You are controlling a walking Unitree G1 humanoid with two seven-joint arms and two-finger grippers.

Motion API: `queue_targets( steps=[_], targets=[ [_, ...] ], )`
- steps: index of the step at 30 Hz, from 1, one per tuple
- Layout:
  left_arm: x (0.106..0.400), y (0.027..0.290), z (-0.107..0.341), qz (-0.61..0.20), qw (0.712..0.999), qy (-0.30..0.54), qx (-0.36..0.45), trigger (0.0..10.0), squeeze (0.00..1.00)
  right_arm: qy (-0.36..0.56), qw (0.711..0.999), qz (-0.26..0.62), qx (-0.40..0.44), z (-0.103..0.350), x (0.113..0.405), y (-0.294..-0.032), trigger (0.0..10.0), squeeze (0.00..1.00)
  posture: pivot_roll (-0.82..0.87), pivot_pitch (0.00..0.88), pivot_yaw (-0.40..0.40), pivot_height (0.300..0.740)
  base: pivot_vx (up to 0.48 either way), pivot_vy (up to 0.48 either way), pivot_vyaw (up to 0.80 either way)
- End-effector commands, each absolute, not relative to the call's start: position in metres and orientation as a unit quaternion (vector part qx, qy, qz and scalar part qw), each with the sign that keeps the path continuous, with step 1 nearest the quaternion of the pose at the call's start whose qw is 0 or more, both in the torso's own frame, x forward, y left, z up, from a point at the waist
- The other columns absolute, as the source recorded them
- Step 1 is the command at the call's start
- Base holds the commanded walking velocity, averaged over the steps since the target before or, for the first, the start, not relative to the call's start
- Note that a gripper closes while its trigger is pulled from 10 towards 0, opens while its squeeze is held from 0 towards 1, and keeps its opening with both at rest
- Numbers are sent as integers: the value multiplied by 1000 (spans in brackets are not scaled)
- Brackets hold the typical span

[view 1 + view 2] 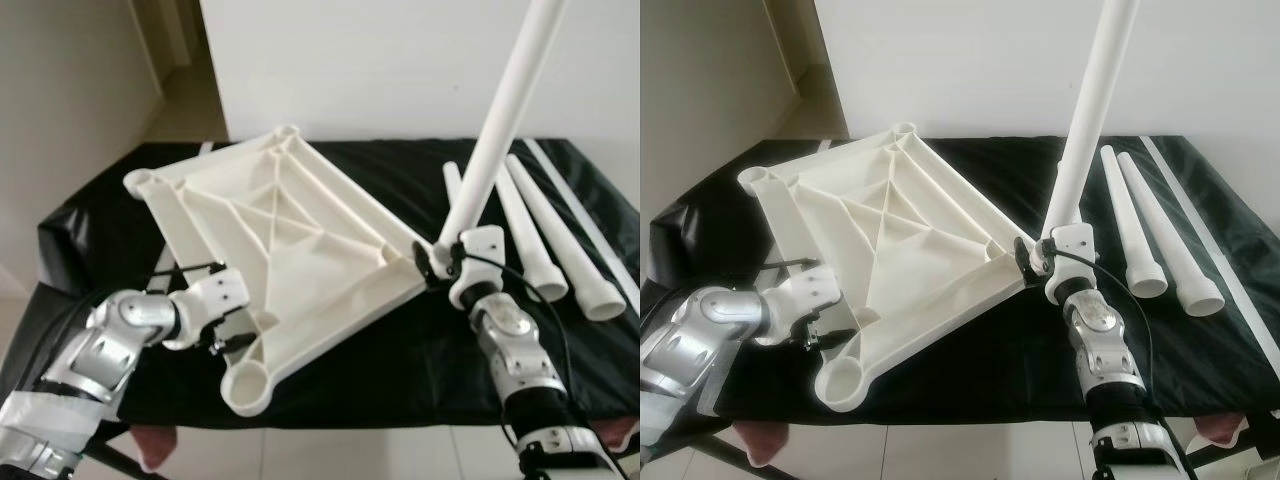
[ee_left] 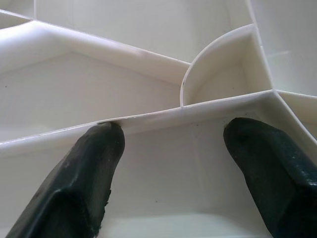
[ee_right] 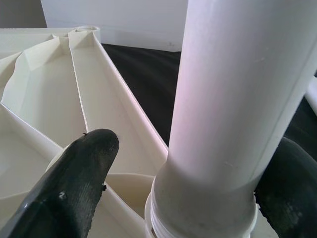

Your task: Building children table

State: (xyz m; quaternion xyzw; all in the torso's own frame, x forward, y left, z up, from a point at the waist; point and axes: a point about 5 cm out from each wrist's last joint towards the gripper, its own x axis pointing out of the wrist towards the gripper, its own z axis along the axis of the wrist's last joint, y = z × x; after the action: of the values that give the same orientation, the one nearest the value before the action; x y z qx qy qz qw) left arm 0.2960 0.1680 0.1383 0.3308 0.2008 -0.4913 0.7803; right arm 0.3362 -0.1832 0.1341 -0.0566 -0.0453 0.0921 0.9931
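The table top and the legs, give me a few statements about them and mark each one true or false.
1. The table top lies underside up on the black-covered table. True.
2. The right end effector holds a leg standing in a corner socket of the table top. True.
3. All four legs are already fitted. False: three loose legs lie on the black cover to the robot's right.
4. The left end effector is clamped on a loose leg. False: its fingers are apart, resting against a rib of the table top.
5. The held leg lies flat. False: it stands up, leaning slightly.
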Motion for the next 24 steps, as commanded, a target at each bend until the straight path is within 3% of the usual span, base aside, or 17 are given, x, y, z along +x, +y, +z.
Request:
queue_targets(
  steps=[1,7,9,24],
  targets=[
    [279,135,146,-629,691,181,307,10000,0,-56,984,163,-54,136,337,-153,10000,0,6,0,13,740,0,0,0],
    [296,157,162,-577,727,175,330,10000,0,-72,981,173,-55,133,320,-151,10000,0,4,0,18,740,0,0,0],
    [307,171,175,-528,758,172,343,10000,0,-79,979,177,-61,130,310,-155,10000,0,-10,0,33,740,0,0,0],
    [332,195,209,-425,816,128,371,10000,0,-64,981,173,-53,116,283,-157,10000,0,-24,0,31,740,0,0,0]
  ],
)
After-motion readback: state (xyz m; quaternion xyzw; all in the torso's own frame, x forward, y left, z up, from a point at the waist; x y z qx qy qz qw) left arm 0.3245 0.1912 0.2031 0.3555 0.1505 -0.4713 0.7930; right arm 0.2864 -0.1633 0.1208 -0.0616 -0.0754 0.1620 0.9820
